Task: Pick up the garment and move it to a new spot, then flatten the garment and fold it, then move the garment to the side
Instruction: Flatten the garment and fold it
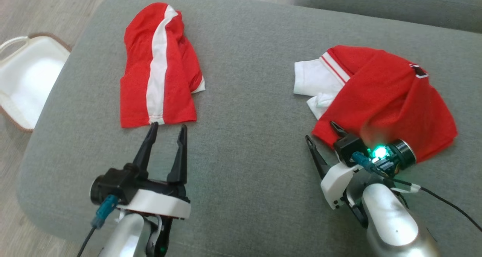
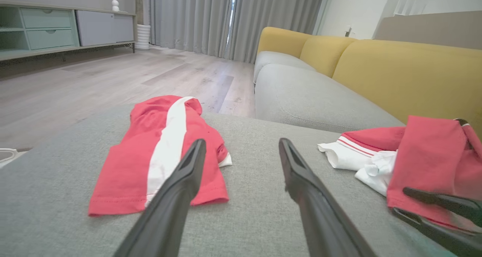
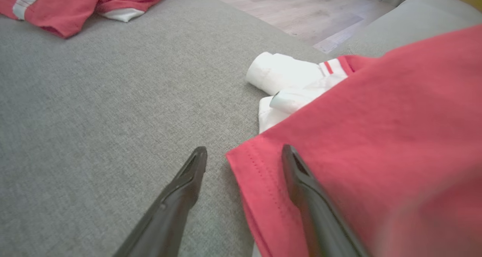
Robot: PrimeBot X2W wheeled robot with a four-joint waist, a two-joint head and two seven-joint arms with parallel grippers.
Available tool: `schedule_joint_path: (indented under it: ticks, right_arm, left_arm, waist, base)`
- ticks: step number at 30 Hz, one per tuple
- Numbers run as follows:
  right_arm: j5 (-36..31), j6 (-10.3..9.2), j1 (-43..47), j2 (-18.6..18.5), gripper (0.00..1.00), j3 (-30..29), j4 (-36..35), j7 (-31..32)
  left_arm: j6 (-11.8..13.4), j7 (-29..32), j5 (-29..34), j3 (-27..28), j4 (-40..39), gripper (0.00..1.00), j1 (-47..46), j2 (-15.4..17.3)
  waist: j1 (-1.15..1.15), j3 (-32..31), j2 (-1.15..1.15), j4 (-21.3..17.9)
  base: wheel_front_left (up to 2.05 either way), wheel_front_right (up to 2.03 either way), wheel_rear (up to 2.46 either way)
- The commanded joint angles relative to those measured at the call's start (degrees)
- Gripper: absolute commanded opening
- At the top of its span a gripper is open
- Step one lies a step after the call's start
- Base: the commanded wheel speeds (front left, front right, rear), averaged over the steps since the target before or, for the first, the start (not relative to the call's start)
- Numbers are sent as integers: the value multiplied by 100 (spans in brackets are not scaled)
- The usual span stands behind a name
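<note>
Your right gripper [image 1: 320, 131] stands wide and empty. Its two fingers sit either side of the near hem corner of the red-and-white shirt [image 1: 388, 91]; in the right wrist view one finger lies over red cloth and the other over bare grey cushion [image 1: 248, 99]. That shirt is bunched on the right of the cushion with a white sleeve [image 1: 314, 78] poking out at its left, and it looks to be the garment you are after. The risk begins at that corner. Close too high and the fingers may pinch nothing, or only the top layer, so the shirt slips out or unrolls unevenly as you lift. Press too low and the tips may dig into the cushion's weave and drag. The cloth looks thin and is doubled over itself, so a one-corner lift would likely leave it hanging twisted, which makes the flattening harder. Your left gripper [image 1: 169, 127] is likewise wide and empty, its tips right at the hem of the second red garment [image 1: 158, 69], the one with the white stripe on the cushion's left. I cannot tell whether they touch it. A small forward drift there could snag that hem and pull the wrong piece along. Farther out, the cushion's left edge drops to the floor [image 1: 45, 8] beside a white basket [image 1: 26, 72] — carry the shirt too far that way and it may slide off.
</note>
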Motion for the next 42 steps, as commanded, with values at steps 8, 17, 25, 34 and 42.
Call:
schedule_joint_path:
  ticks: [8,17,25,34,42]
  right_arm:
    - [-97,43,-305,7,0,34,192,42]
    - [228,43,-247,7,0,-179,-95,-490]
    - [259,43,373,7,0,-1152,-1189,-599]
    - [-494,43,1030,-8,0,-3145,-2565,-126]
    - [-1065,43,873,-58,0,-4412,-2748,31]
  left_arm:
    - [-165,-53,225,480,-63,100,-259,-128]
    - [-258,-53,341,690,0,100,-165,-210]
    - [-293,-53,439,955,-56,100,28,-232]
    - [-322,-53,498,944,-112,100,117,-301]
    - [-342,-53,513,908,-99,100,162,-330]
  waist:
    - [-1,108,0,39]
    - [-1,-79,0,-361]
    - [-1,-452,0,-1122]
    - [-1,-736,0,-1619]
    - [-1,-795,0,-1523]
  base:
    - [0,0,0]
    - [0,0,0]
    - [0,0,0]
    - [0,0,0]
    - [0,0,0]
